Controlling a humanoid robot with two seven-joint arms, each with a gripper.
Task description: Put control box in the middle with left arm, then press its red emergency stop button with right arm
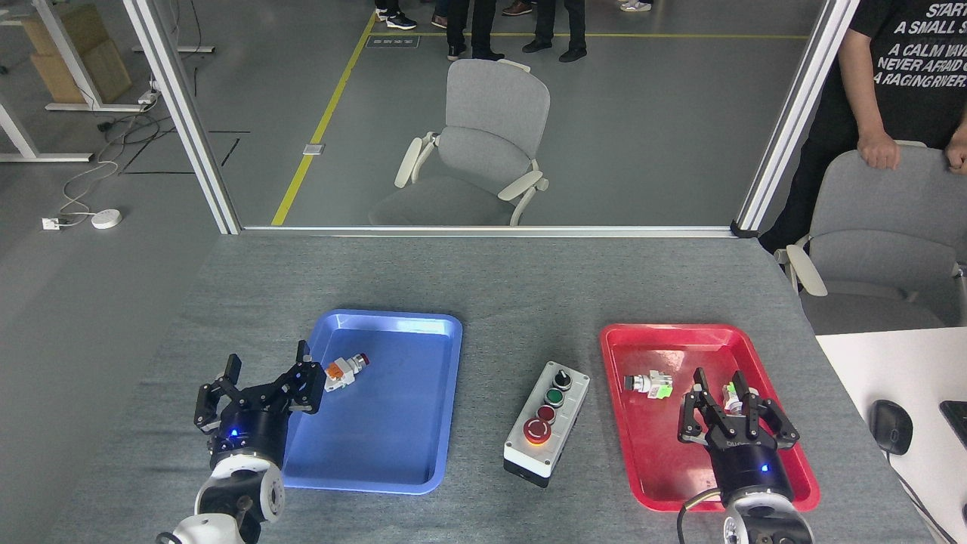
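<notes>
control box (547, 422) unlabelled, shirt (918, 45) reads "A CALM"

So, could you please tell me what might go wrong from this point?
1. The right claw hangs open over the red tray, right by the green switch; lowering could knock it.
2. The left claw sits at the blue tray's edge near the orange switch; swinging could catch either.

Quick count: 2 trays, one blue tray (423, 326) mid-left and one red tray (627, 336) mid-right. 1 control box (547, 420) btwn them w/ 4 controls on top. 3 loose switches: one w/ orange (344, 369), two w/ green (650, 384) (731, 393). 2 grey chairs (487, 136) (884, 234) up top.
</notes>
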